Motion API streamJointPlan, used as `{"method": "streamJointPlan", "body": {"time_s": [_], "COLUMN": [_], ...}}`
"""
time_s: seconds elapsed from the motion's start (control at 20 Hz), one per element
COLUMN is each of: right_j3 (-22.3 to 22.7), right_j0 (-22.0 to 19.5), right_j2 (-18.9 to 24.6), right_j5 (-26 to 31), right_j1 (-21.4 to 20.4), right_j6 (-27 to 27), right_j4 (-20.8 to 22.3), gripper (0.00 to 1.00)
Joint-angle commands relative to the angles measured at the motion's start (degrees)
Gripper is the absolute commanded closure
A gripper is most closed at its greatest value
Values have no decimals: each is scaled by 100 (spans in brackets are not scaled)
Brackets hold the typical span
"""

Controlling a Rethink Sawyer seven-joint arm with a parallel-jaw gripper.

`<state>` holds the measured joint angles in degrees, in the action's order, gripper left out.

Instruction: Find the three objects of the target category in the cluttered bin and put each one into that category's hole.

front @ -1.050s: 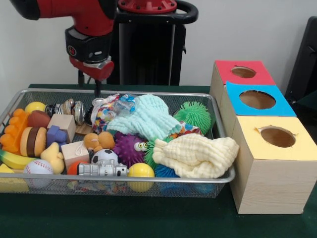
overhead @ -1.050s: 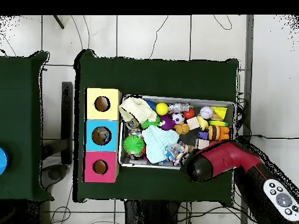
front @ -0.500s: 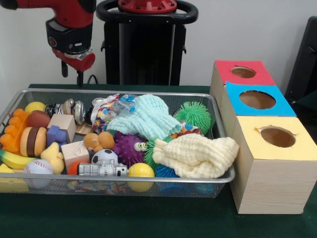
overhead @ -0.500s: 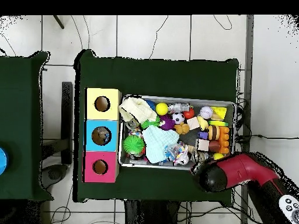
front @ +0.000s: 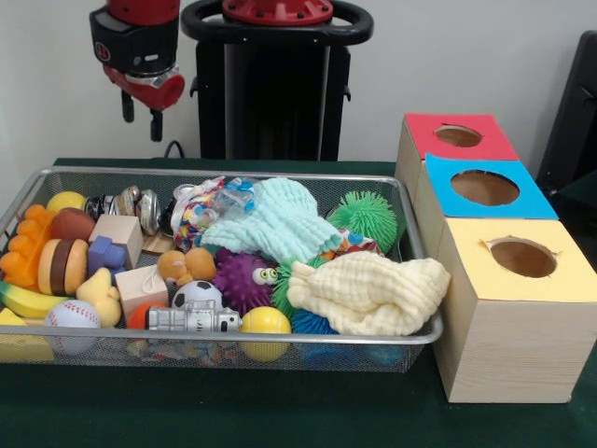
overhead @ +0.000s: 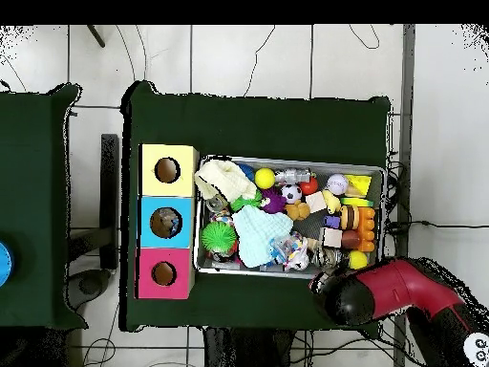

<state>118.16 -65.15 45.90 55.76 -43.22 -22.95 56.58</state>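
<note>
Boxes (front: 508, 257): 3, one hole each | bin (front: 422, 329): 1, two cloths | gripper (front: 142, 105): empty, fingers apart, risen higher since 0.5 s ago, beyond bin's far-left corner

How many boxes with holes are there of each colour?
Red box: 1
Blue box: 1
Yellow box: 1
Total: 3
</note>
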Motion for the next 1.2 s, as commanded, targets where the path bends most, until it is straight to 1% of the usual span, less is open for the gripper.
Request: {"method": "streamJointPlan", "body": {"time_s": [0.05, 0.2, 0.5, 0.65, 0.8, 1.2], "right_j3": [364, 386, 490, 529, 508, 507], "right_j0": [-13, -21, -5, -25, -3, -63], "right_j2": [542, 563, 684, 741, 739, 911], "right_j5": [-338, -470, -617, -679, -745, -896], "right_j1": [-143, -16, 49, 70, 100, 142], "right_j6": [-220, -129, 36, 14, 17, -17], "right_j4": [-422, -428, -534, -581, -536, -666], "gripper": [0, 0, 0, 0, 0, 0]}}
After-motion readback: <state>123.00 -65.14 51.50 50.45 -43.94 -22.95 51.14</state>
